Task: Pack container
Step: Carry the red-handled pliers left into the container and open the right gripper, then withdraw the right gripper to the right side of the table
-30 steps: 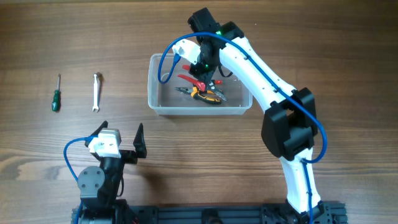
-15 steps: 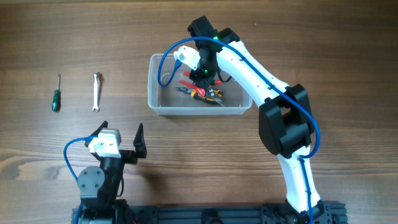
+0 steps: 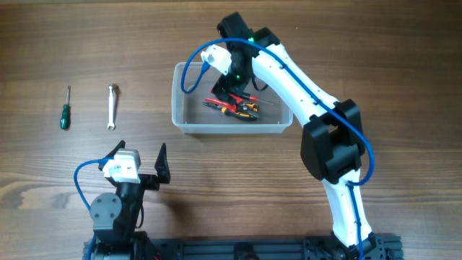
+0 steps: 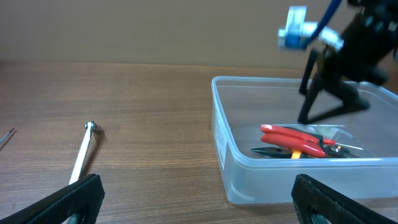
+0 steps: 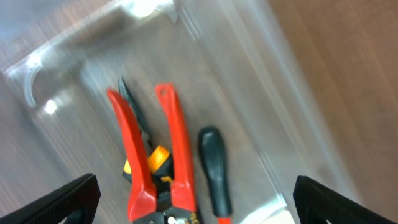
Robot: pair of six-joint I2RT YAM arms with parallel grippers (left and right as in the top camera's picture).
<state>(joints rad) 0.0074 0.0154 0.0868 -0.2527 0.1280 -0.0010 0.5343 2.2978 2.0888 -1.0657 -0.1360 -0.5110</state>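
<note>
**Two tools on the wood, right hand wide over the tub**

Far left on the brown wooden bench (image 3: pixel 361 43) lies the small green-handled screwdriver (image 3: pixel 65 115). It is pointing away from the robot and nothing is touching it. Just beside it to the right is the slim silver metal wrench (image 3: pixel 111 107), lying parallel and also untouched. Both sit well apart from the tub, so by my read they are the part of the packing not yet done.

The left hand (image 3: pixel 141 155) hovers low at the near edge with its fingers spread wide and nothing between them. It faces the wrench and looks placed to take that side of the bench.

Moving to the middle, the clear rectangular plastic container (image 3: pixel 177 119) sits flat on the bench, long side toward the robot and open at the top. On its floor rest the red-handled pliers (image 5: pixel 155 162), handles spread apart. The black-handled tool (image 5: pixel 214 168) lies right alongside them. I cannot make out exactly what kind of tool it is. They lie loosely around the middle, which leaves bare floor on both sides for more.

The right hand (image 3: pixel 232 85) hangs directly over those tools, inside the line of the rim. Its fingers are far apart and grip nothing. The arm arcs in from the right, so the hand points straight down into the tub, a sensible pose for lowering tools in without catching the wall.
</note>
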